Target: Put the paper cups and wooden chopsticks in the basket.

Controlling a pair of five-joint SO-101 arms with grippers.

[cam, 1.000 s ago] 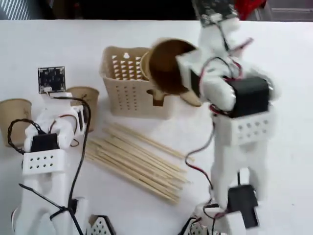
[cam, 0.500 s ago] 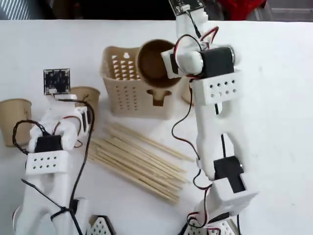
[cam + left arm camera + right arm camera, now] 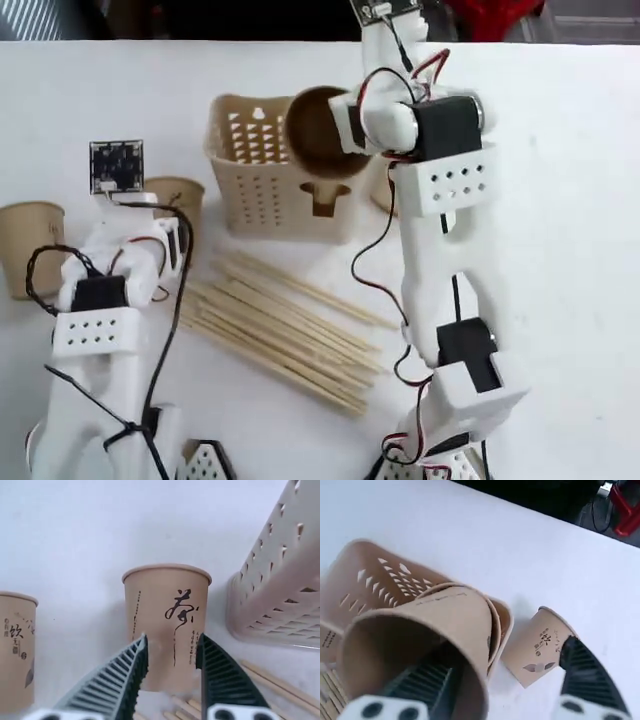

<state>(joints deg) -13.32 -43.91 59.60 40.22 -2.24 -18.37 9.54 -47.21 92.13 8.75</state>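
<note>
Now right pincer point(image 3: 507, 647) gapes wide, tilted paper cup point(image 3: 440, 615) over basket point(image 3: 370, 575); left pincer point(image 3: 172, 639) open facing cup lying on its side.

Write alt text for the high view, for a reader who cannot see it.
A tilted paper cup hangs over one end of a cream basket, at the tip of the right arm. Loose wooden chopsticks lie on the white table beside the basket, and the left arm stands near two cups lying on their sides.

1. Basket point(image 3: 262, 185): on table point(image 3: 560, 120), rear centre.
2. Chopsticks point(image 3: 285, 325): heaped on table, before basket.
3. Near cup point(image 3: 176, 196): lying on its side, just left of basket.
4. Far cup point(image 3: 30, 245): further left.
5. Tilted cup point(image 3: 318, 130): over basket's right end.
6. Fourth cup point(image 3: 537, 647): on table, beside basket's right end.
</note>
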